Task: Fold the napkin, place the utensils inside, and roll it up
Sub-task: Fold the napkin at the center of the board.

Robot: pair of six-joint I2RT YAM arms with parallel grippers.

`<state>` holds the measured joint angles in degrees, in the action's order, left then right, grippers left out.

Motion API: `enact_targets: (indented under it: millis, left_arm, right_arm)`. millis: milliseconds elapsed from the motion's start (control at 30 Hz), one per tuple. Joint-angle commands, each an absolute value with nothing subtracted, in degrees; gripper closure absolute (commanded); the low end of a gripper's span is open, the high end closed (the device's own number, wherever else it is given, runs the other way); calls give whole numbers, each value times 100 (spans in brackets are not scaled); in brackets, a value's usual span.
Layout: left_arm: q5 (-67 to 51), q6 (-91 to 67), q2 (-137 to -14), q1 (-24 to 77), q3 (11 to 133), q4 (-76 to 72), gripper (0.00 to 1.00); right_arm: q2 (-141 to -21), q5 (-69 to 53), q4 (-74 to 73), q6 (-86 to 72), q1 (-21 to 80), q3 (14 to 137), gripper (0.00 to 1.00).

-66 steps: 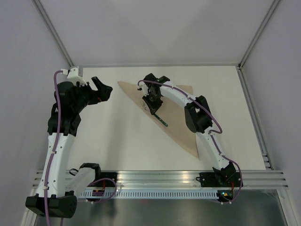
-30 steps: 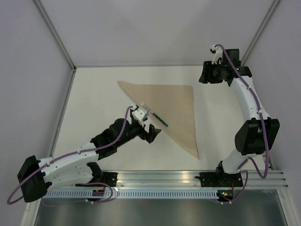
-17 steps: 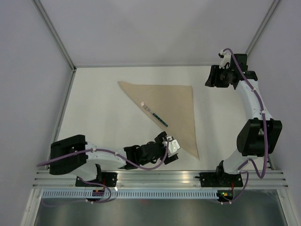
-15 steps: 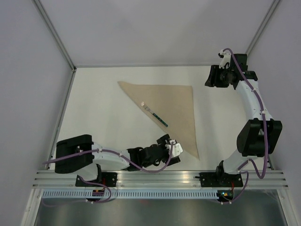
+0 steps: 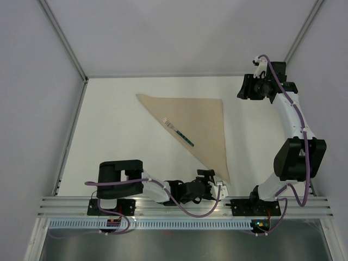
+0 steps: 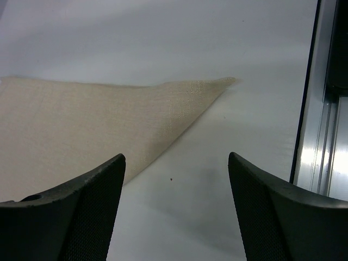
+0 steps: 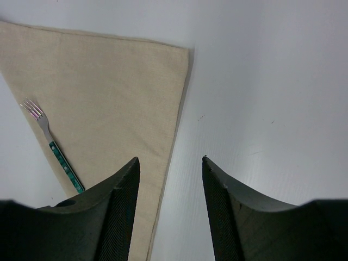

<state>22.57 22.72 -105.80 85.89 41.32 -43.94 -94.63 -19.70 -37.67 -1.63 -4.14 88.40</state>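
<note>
The left arm lies low along the table's near edge. The left gripper sits at about 6 o'clock, its jaws spread wide over bare tabletop with nothing between them. The pointed near corner of the napkin lies just ahead, untouched. The beige cloth is folded into a triangle at the table's centre. The fork rests along its long diagonal edge, tines toward 10 o'clock and green handle toward 4. At 2 o'clock the right gripper hangs above the table beside the napkin's far right corner, jaws apart and empty.
</note>
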Motion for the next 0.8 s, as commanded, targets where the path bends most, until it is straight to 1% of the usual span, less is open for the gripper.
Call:
enact_targets:
  millis: [0, 200, 267, 767]
  left_arm:
    - [2224, 2716, -10757, 8640, 4368, -4992, 20]
    - [2101, 2734, -11012, 8657, 4500, -5089, 25]
    - [2057, 2716, -11135, 8666, 4570, -5098, 29]
    - [1898, 2663, -11637, 8684, 5018, -5098, 31]
  right_arm:
    - [-9325, -2074, -3604, -185, -422, 8815, 45]
    - [-9308, -2101, -3595, -202, -422, 8789, 46]
    - [-9299, -2109, -3586, -202, -431, 8789, 47]
    - [-9290, -2136, -3577, -220, -431, 8771, 48]
